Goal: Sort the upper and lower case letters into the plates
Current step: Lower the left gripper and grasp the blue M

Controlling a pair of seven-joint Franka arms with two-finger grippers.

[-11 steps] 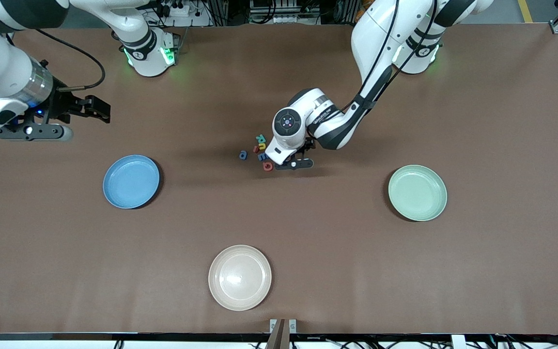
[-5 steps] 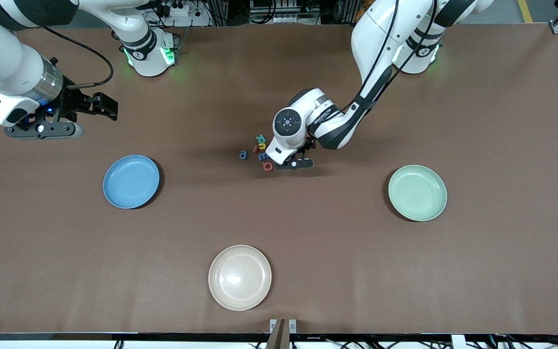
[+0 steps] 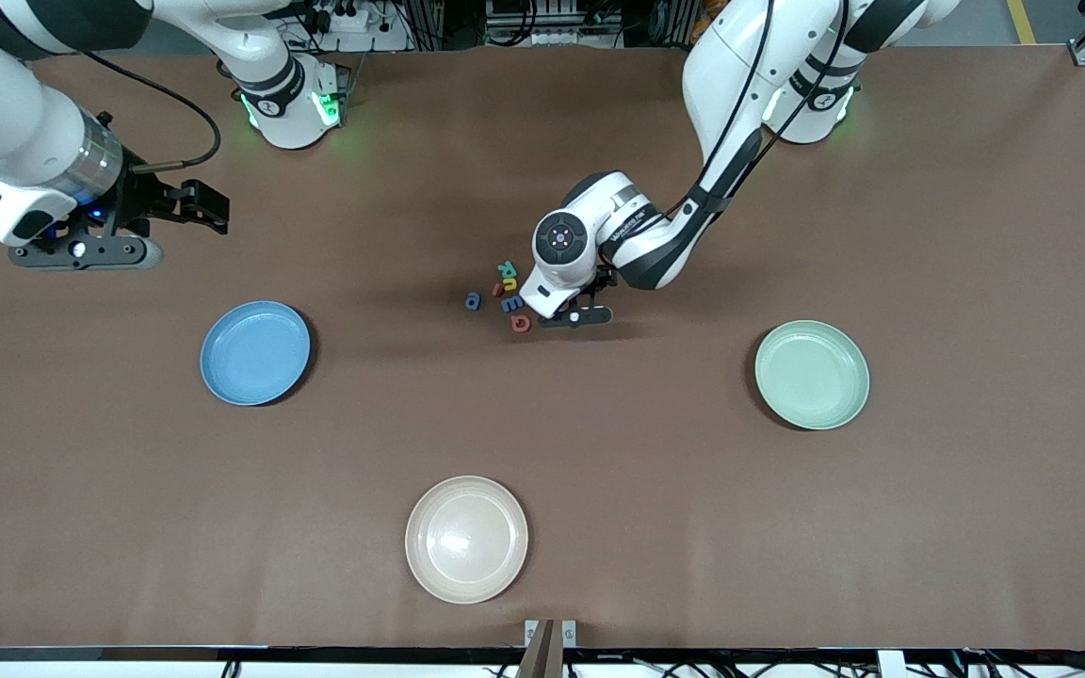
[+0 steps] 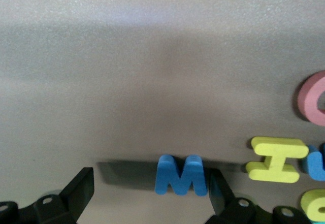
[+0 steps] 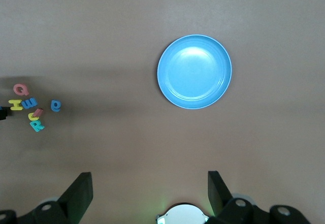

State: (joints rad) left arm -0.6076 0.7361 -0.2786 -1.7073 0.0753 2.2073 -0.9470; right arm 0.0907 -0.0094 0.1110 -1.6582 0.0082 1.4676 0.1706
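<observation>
**Left arm down in the letter pile, nothing sorted so far**

Between the earlier frames and now the right gripper [image 3: 208,209] slid a bit toward the middle of the surface [image 3: 655,527] and then stopped; the left one barely shifted, just a hair over the pile.

Left gripper [image 4: 150,196] sits low over the letters [image 3: 505,297] with its fingers [image 4: 76,196] spread wide, gripping nothing. A chunky blue M [image 4: 181,174] stands between them, just beside one finger and well apart from the other. Just outside that finger is a yellow H [image 4: 277,159] lying on its side, then a blue piece, a yellow one and a pink ring-shaped letter [image 4: 312,98], all cut off at the frame edge. They look like matte foam with soft rounded edges. From the front I can also make out a teal R [image 3: 508,270], a blue a [image 3: 473,301] set a little apart from the rest, and a red round one [image 3: 521,323].

Right gripper hangs over bare surface near its arm's end, fingers [image 5: 76,193] open too, empty.

Plates: the blue plate [image 3: 255,353] is smooth, glossy, shallow and round with a raised rim, nothing in it. The mint green plate [image 3: 812,375] has the same shape, also holding nothing. A cream plate [image 3: 466,539] sits nearest the front camera, likewise bare. The surface itself is flat brown matting.
</observation>
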